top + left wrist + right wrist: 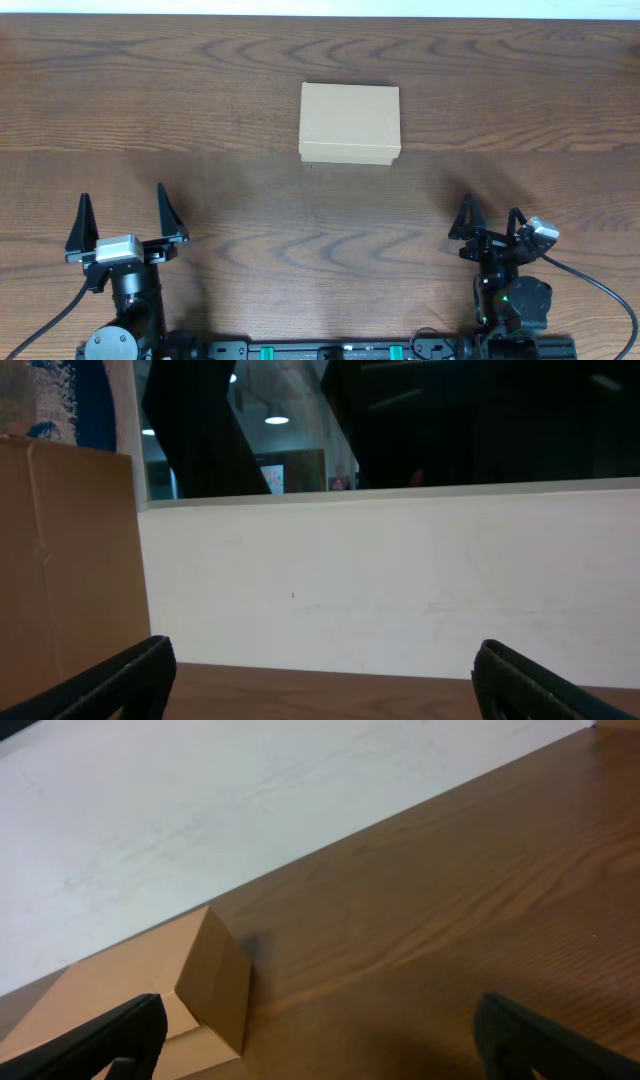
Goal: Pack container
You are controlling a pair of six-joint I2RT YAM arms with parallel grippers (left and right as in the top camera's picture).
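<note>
Your container [349, 122] sits just above the middle of the overhead frame, a plain tan cardboard box lying flat on the wooden table [200, 90] with its lid closed, well apart from both arms. In the right wrist view it shows at the lower left [150, 985], one corner turned toward the camera; the left wrist view shows a brown cardboard surface along its left edge, though you cannot be sure from that picture alone that it is the same box. Your left gripper [126, 225] waits at the lower left of the overhead frame with its fingers spread wide and nothing between them; your right gripper [489, 222] at the lower right is also parted and empty. Judge the box as light and fairly stiff — thin board that holds its shape but will dent or bow if you squeeze hard across the middle of a wall. Its surface looks matte, so it should not slip much in the pads, yet a light box will slide on the table if you push it from one side only. Nothing to pack shows in any view, and no tape rolls. For the lid, look for the free edge along the lower side in the overhead view, where a darker seam runs — steady the body with one arm and lift there with the other, gripping near corners.
</note>
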